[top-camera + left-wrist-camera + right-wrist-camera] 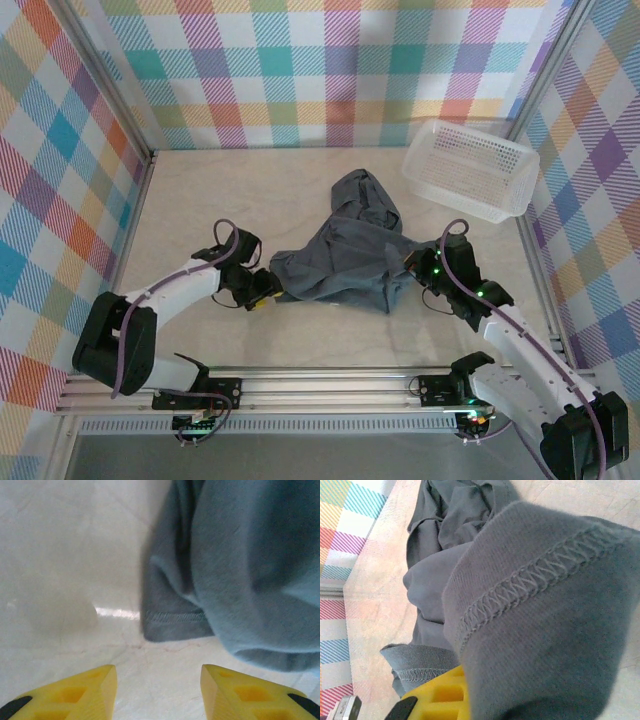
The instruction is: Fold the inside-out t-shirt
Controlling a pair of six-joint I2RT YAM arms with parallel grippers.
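The inside-out t-shirt [345, 250] lies crumpled in a dark slate-grey heap at mid-table, one part stretching toward the back. My left gripper [262, 288] sits low at the heap's left edge. In the left wrist view its yellow fingers [95, 690] stand open over bare table, and a stitched hem of the t-shirt [175, 622] lies just ahead of them. My right gripper [415, 265] is at the heap's right edge, shut on a fold of the t-shirt [535, 570] with an overlock seam. The cloth drapes over it, leaving one yellow finger [437, 697] showing.
A white mesh basket [470, 168] stands tilted at the back right corner. Checked cloth walls close in the left, back and right sides. A metal rail [320, 385] runs along the near edge by the arm bases.
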